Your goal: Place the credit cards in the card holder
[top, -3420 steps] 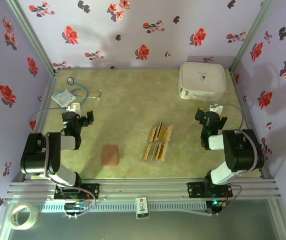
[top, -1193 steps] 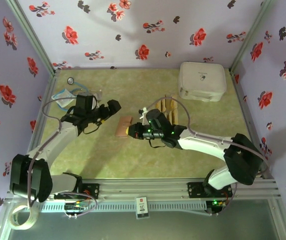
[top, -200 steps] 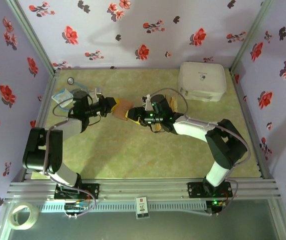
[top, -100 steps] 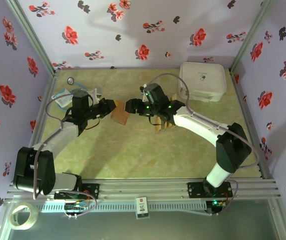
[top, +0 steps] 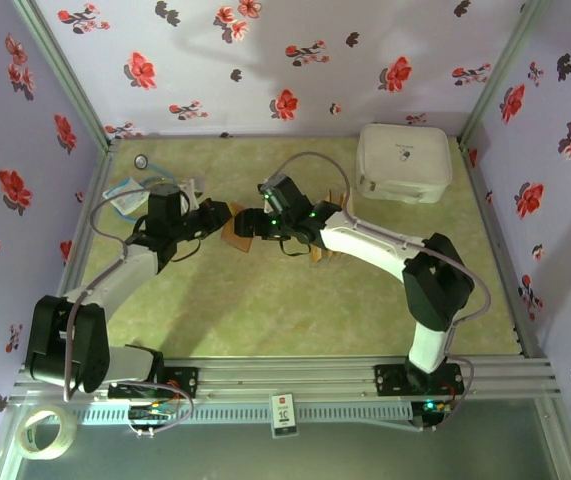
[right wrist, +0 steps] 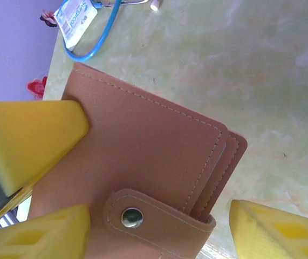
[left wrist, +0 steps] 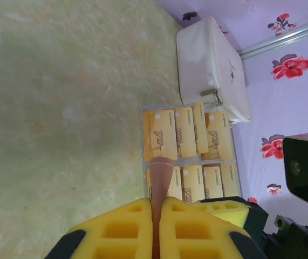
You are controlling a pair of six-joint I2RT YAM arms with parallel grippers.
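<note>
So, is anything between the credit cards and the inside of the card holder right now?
Yes: the card holder is closed, its snap strap apparently fastened across the edge. The left pincer clamps it; the right pincer is open at the strap. The credit cards lie on the table.
</note>
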